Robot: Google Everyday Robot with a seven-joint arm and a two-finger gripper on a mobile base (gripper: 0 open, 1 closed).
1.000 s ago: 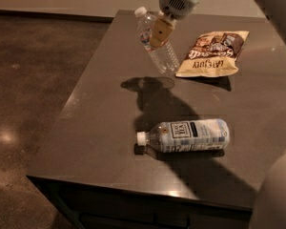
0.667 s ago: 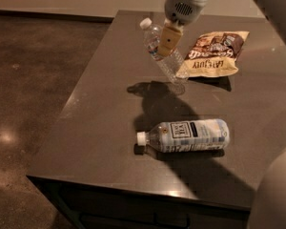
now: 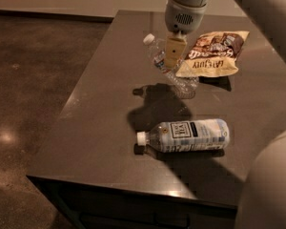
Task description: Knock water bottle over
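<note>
The water bottle (image 3: 182,83), small, clear and ribbed with a white cap, leans steeply on the dark table (image 3: 97,118). Its cap points up and to the left, and its base is near the table by the snack bag. My gripper (image 3: 174,56) comes down from the top of the camera view and lies across the bottle's upper part, hiding part of its label band. The bottle's shadow falls on the table just in front of it.
A larger bottle with a white-and-blue label (image 3: 188,135) lies on its side near the table's front. A snack bag (image 3: 212,54) lies at the back right. My arm's pale body (image 3: 271,185) fills the lower right corner. The floor lies to the left.
The gripper has moved nearer and to the right. The water bottle has moved with it and now leans further over, with its base lower and further right.
</note>
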